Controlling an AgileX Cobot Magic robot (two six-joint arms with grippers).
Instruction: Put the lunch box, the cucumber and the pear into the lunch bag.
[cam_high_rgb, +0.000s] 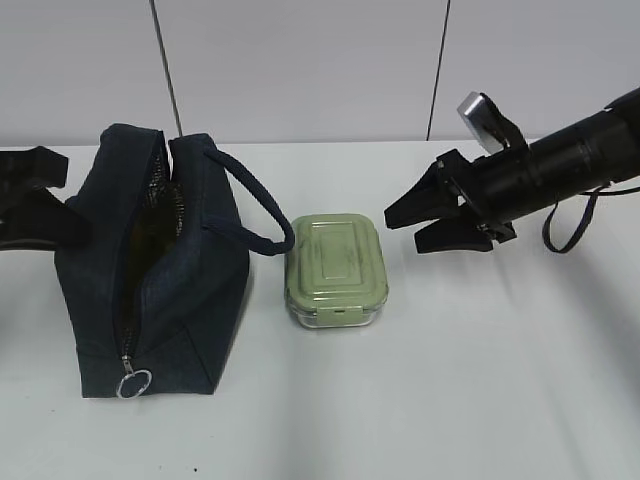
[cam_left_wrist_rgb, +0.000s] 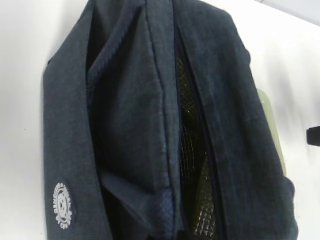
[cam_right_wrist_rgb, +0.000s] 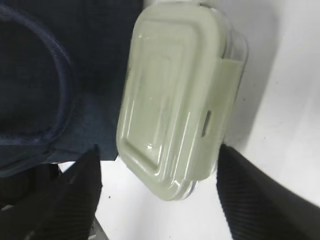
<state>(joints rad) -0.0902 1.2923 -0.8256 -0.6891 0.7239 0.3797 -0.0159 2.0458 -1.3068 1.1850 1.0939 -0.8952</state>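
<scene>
Logo patch (cam_left_wrist_rgb: 63, 205) | left wrist only; zipper ring (cam_high_rgb: 134, 383) | exterior only

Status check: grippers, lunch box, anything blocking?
Right gripper open, just right of lunch box, not touching. Left gripper shut, holding bag's left edge. Box on table beside unzipped bag. Bag handle close to box; approach otherwise clear.
</scene>
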